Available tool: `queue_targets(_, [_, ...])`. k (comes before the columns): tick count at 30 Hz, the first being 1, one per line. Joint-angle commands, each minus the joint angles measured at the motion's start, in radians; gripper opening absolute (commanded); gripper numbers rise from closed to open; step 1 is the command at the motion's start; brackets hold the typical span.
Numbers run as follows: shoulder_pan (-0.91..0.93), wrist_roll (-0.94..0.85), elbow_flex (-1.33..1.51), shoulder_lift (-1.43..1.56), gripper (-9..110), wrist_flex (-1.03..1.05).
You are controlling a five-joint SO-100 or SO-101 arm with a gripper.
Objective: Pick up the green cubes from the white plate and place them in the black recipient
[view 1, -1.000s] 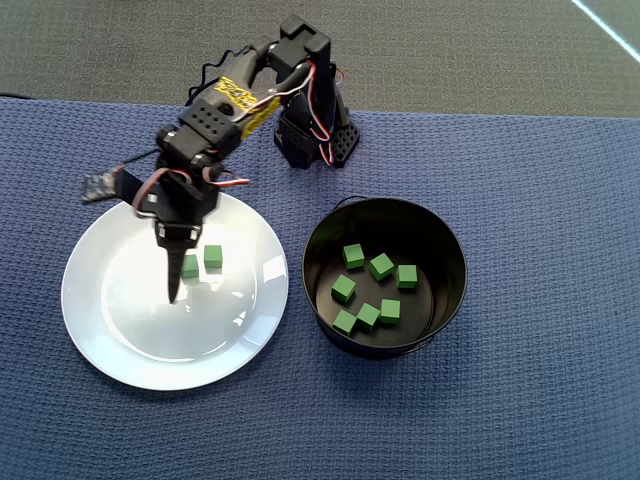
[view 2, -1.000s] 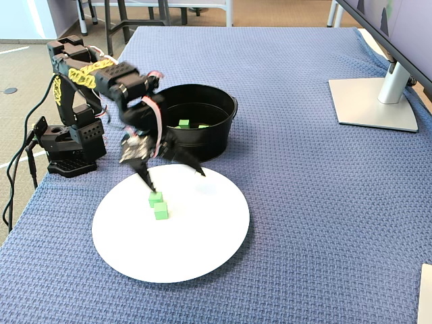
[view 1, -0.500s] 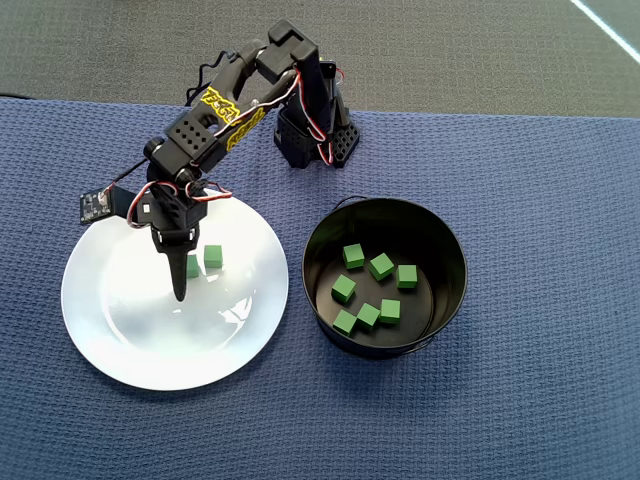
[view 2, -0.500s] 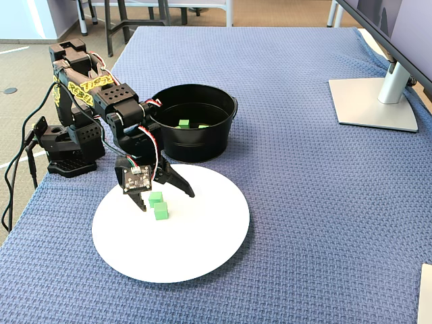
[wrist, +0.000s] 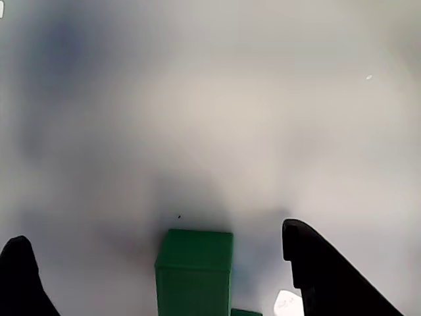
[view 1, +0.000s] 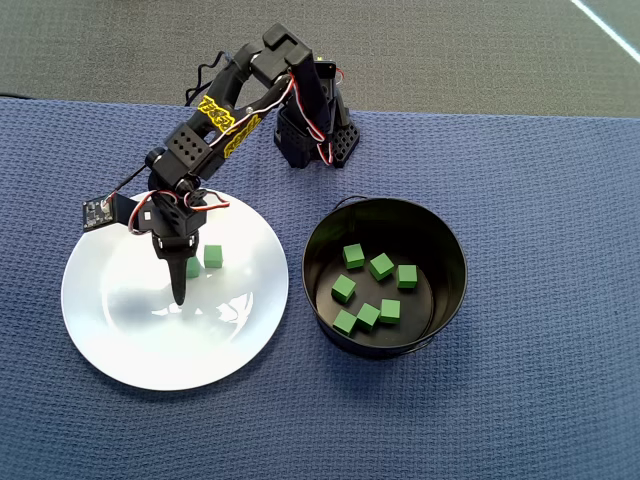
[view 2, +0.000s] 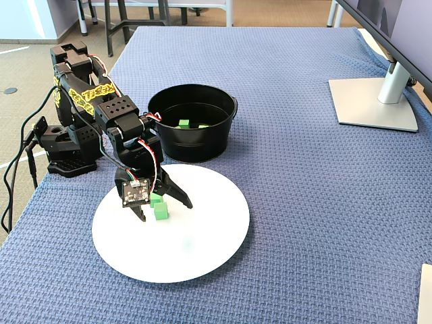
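From above, the arm reaches over the plate (view 1: pixel 110 330). The gripper (view 1: pixel 180 285) points down at the plate. Two cubes are on the plate. One cube (view 1: pixel 213 256) sits just to the right of the gripper. The other cube (view 1: pixel 193 268) peeks out right beside the gripper, partly hidden by it. The pot (view 1: pixel 450 250) stands to the right of the plate, and seven cubes (view 1: pixel 381 266) lie inside it. You cannot tell from here how wide the gripper is open.

From the wrist, a cube (wrist: pixel 195 271) sits between the two black fingers (wrist: pixel 322 270), nearer the middle, with a gap on each side. The gripper (wrist: pixel 164 276) is wide open and holds nothing. A bit of the second cube shows at the bottom edge.

From the side, the gripper (view 2: pixel 162 206) is spread open low over the plate (view 2: pixel 216 236), and a cube (view 2: pixel 160 212) sits between its tips. The second cube (view 2: pixel 156 200) is just behind it. The pot (view 2: pixel 196 145) stands behind the plate on the table (view 2: pixel 304 202).

I think the next move is to close on the cube in the gap. The other cube is very close and could get bumped.
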Motion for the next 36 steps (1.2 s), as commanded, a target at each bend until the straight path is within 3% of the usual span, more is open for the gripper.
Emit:
queue_targets(1, [-0.017, 0.012, -0.002, 0.011, 43, -0.020])
queue_targets(17, [-0.060, 0.018, 0.120, 0.101, 37, -0.069])
queue_targets(19, [-0.060, 0.020, 0.120, 0.103, 24, -0.074])
queue_targets(21, [-0.060, 0.037, 0.117, 0.103, 0, -0.084])
queue_targets(31, [-0.051, 0.061, 0.110, 0.115, 0, -0.094])
queue_targets(36, [-0.028, 0.183, -0.066, 0.215, 0, 0.135])
